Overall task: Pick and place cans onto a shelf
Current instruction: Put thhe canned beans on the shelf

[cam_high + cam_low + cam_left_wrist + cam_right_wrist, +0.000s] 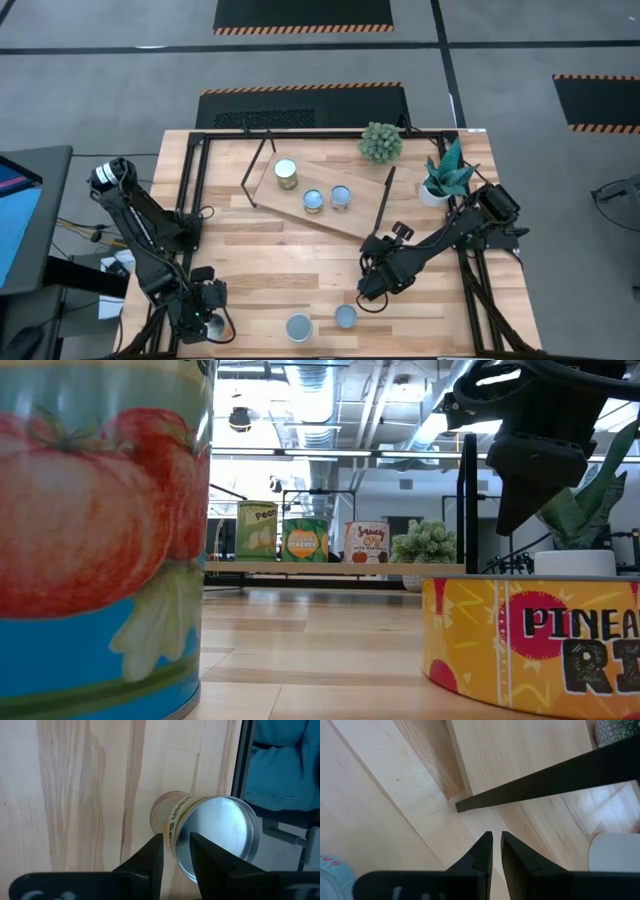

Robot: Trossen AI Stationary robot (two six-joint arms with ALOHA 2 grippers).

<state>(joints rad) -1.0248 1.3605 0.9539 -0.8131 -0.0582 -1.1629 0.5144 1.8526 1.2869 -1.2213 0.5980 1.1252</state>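
Observation:
The light wood shelf (325, 205) stands mid-table on black rod legs and carries three cans: a whitish-topped one (286, 173) and two blue-grey-topped ones (313, 200) (341, 196). Two more cans (299, 326) (346, 317) stand near the table's near edge. My left gripper (205, 312) is at the near left corner, its fingers a narrow gap apart, over a silver-topped can (215, 837). My right gripper (372, 290) is slightly open and empty above the table, just on the near side of the shelf's right leg (545, 780). My left gripper points down at the silver-topped can's side and rim (176, 837), which show in the gap between the fingers. I cannot tell whether the fingers touch the can. The can stands on the table beside its edge.
A white pot with a spiky plant (440, 185) and a round green plant (380, 142) stand at the far right of the table. The pot also shows in the right wrist view (615, 852). Bare planks lie between the shelf and the two near cans.

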